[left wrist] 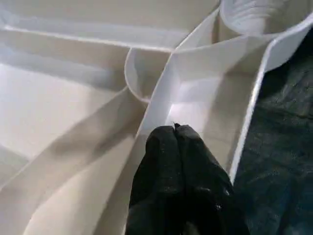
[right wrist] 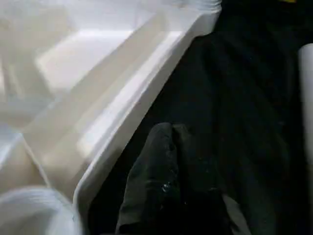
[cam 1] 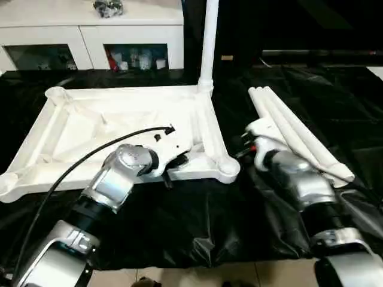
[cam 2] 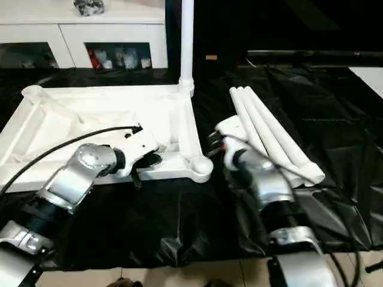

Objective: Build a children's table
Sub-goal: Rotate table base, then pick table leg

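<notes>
- The right gripper (right wrist: pixel 171 134) hangs with its black fingers pressed together over black sheeting (right wrist: pixel 234 98).
- Just beside it runs the white tabletop (right wrist: pixel 122 88) rim.

Head stereo pair: high, facing forward and down over both forearms. Wrist views: close, along own fingers. All share the upturned table top (cam 1: pixel 119 119) and black cloth (cam 1: pixel 197 215).

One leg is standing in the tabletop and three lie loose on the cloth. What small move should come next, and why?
Probably the right tool should open and swing toward the three loose legs beside it. It is shut on nothing, over black cloth near the tabletop, whose near right socket is empty. One leg already stands in the far corner.
</notes>
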